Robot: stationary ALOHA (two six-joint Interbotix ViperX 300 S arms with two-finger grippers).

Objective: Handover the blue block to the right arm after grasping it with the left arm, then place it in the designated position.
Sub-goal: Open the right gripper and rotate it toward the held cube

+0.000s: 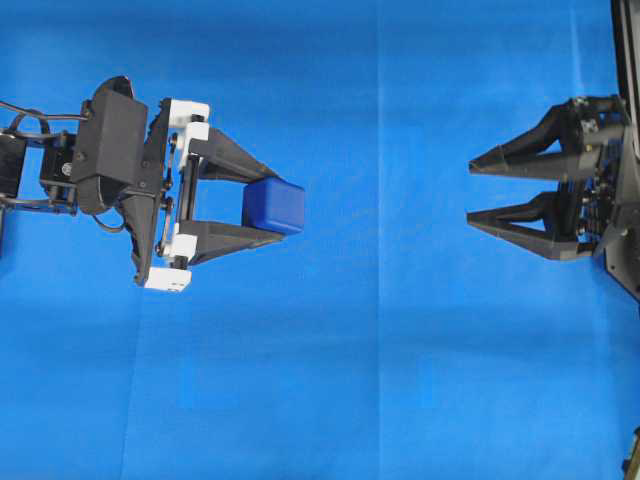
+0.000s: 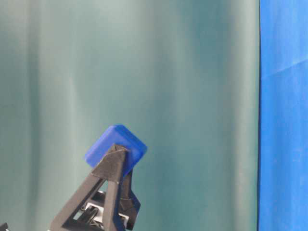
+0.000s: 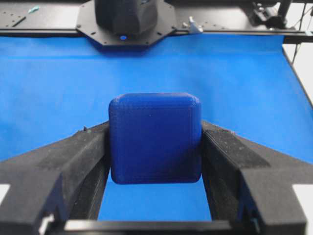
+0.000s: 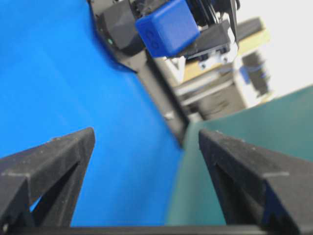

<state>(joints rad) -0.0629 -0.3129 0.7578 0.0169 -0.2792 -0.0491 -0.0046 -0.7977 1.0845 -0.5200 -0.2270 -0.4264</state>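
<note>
The blue block (image 1: 274,206) is pinched between the fingertips of my left gripper (image 1: 268,207), which has white brackets and points right in the overhead view. In the left wrist view the block (image 3: 155,138) fills the gap between both black fingers (image 3: 78,161), lifted above the cloth. From table level the block (image 2: 116,147) sits tilted on top of the raised fingers. My right gripper (image 1: 470,194) is at the right edge, pointing left toward the block across a wide gap, open and empty. Its wrist view shows the block (image 4: 167,27) far ahead, between its spread fingers (image 4: 58,156).
Blue cloth (image 1: 380,380) covers the table. A black arm base (image 3: 127,19) and a black rail sit at the far edge in the left wrist view. A teal-green backdrop (image 2: 168,72) stands behind the scene at table level.
</note>
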